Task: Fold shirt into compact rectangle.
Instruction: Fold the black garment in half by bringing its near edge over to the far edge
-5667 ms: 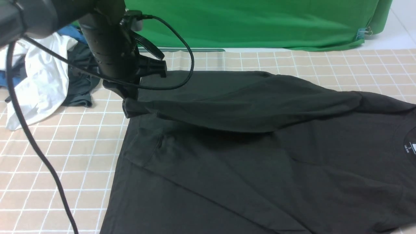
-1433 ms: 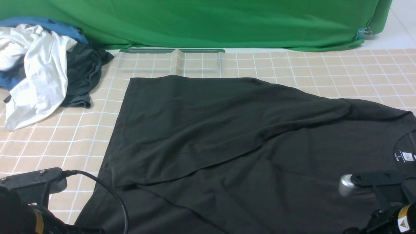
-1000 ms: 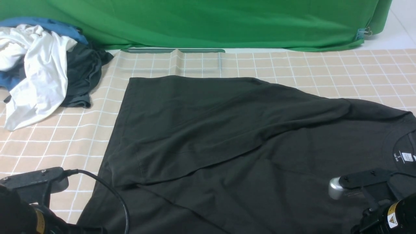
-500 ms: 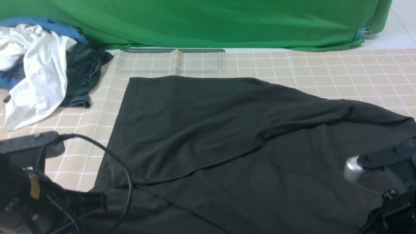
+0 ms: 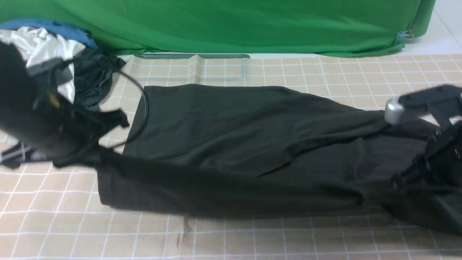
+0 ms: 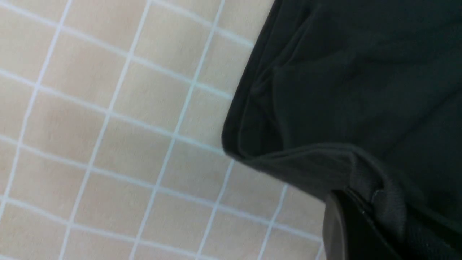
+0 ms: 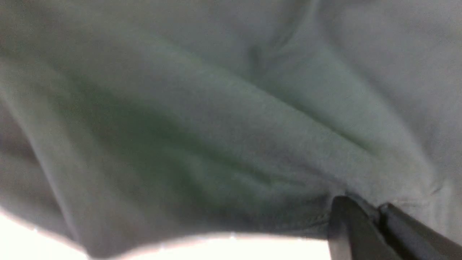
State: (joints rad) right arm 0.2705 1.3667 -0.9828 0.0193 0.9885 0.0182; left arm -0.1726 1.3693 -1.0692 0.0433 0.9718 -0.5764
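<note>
Black shirt, front view: shirt [image 5: 231,144] lies across the middle of the checked tablecloth [image 5: 252,238]. Far part is flat, near long edge is lifted and strung between both grippers.
Left gripper: left gripper [image 5: 102,154] is pinched onto the shirt's near-left corner. The arm is badly blurred.
Right gripper: right gripper [image 5: 408,180] is clamped on the shirt's near edge, short of its right end. Fingertips are lost against the dark fabric.
Edges: far hem is straight at left, then slopes nearer toward the right.
Free room: bare tablecloth along the whole near side and behind the far hem.
Pile, far left: white garment [image 5: 39,45], blue garment [image 5: 61,27] and dark grey garment [image 5: 94,79], apart from the shirt.
Hidden: left arm covers part of the pile. The shirt's right end runs out of frame, and I can't tell collar from sleeve.
Left wrist view: shirt [image 6: 361,90] corner hangs folded over the checked tablecloth [image 6: 108,144]. Left gripper [image 6: 375,216] is cut off at the frame corner, with the hem bunched against its one visible finger [image 6: 343,227].
Right wrist view: shirt [image 7: 216,126] fills the frame, soft and washed grey. Right gripper [image 7: 379,216] has its fingers together on the seamed edge. The bright strip beyond is overexposed.
</note>
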